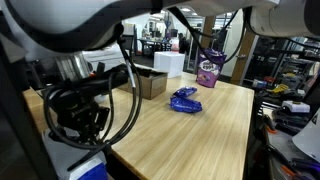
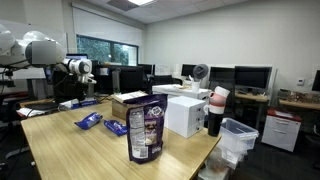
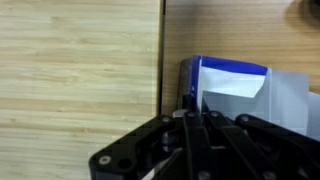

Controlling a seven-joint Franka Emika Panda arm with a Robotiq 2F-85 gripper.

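In the wrist view my gripper (image 3: 190, 116) is shut, its two black fingers pressed together with nothing visible between them. Just past the fingertips lies a blue and white package (image 3: 228, 82), beside a seam in the wooden table (image 3: 80, 60). In an exterior view the gripper (image 1: 76, 124) hangs over the table's near corner, with cables round it and a blue and white thing (image 1: 90, 168) below. In the exterior view from across the room, the white arm holds the gripper (image 2: 80, 72) above the table's far end.
Blue snack bags (image 1: 185, 100) (image 2: 88, 120) lie mid-table. A purple bag (image 2: 146, 130) stands upright near one end. An open cardboard box (image 2: 130, 103), a white box (image 2: 185, 115) and stacked cups (image 2: 217, 110) line one side. Desks with monitors surround the table.
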